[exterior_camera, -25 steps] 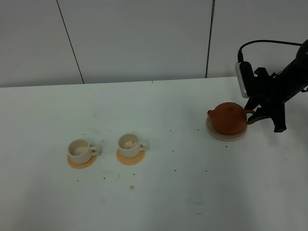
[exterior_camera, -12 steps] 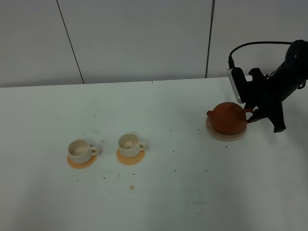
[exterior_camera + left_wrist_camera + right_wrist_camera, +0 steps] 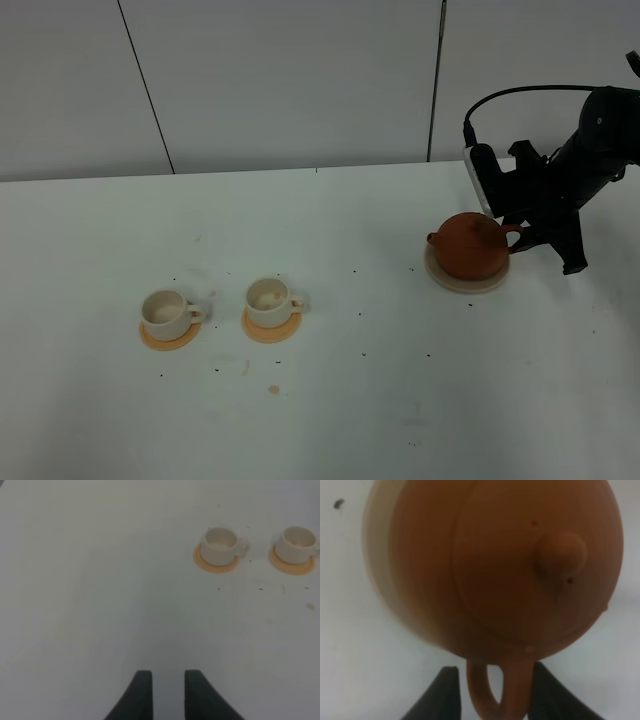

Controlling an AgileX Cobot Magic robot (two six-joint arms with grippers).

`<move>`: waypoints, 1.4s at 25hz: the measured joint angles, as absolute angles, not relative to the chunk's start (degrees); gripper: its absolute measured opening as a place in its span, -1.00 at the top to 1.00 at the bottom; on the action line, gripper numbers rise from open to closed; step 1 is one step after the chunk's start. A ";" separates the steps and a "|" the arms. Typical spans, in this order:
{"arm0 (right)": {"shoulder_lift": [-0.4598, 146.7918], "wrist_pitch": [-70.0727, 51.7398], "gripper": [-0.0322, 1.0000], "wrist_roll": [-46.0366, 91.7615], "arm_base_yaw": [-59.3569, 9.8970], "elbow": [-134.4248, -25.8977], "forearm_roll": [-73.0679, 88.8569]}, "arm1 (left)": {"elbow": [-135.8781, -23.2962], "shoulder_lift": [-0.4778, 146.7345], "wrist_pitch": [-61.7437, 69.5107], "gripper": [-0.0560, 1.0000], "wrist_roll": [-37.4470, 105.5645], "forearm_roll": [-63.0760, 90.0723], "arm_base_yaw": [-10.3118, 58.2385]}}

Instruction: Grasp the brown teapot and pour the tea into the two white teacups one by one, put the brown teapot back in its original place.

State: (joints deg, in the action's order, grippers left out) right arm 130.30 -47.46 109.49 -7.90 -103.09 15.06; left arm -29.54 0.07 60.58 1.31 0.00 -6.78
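- Brown teapot [image 3: 470,247] sits upright with its lid on, on the pale disc [image 3: 440,278], near the worktop's [image 3: 350,400] far right corner.
- Right gripper [image 3: 522,238]: jaws spread, 1 finger on each side of the loop handle [image 3: 512,690], with a sliver of gap on 1 side.
- 2 cups [image 3: 166,312] [image 3: 269,298] stand side by side on orange coasters [image 3: 170,340] toward the left edge, well apart from the teapot.
- Left gripper [image 3: 167,690]: slightly parted, holding nothing, above bare worktop.

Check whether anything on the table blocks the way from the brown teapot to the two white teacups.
Nothing visible does. Between the brown teapot and the nearer teacup, then the farther teacup, the table shows only tiny dark specks. The right gripper flanks the teapot's handle, with nothing between.
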 joint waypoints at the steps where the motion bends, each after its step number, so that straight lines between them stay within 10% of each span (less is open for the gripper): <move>1: 130.30 -47.46 0.35 109.43 -7.94 -103.09 14.99 | -29.54 0.07 60.58 0.46 1.31 0.00 -6.78; 35: 130.30 -49.21 0.76 107.79 -8.00 -103.16 14.62 | -29.54 0.07 60.58 0.46 1.31 0.00 -6.78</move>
State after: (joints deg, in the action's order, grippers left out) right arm 130.30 -49.21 107.79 -8.00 -103.16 14.62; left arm -29.54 0.07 60.58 1.31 0.00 -6.78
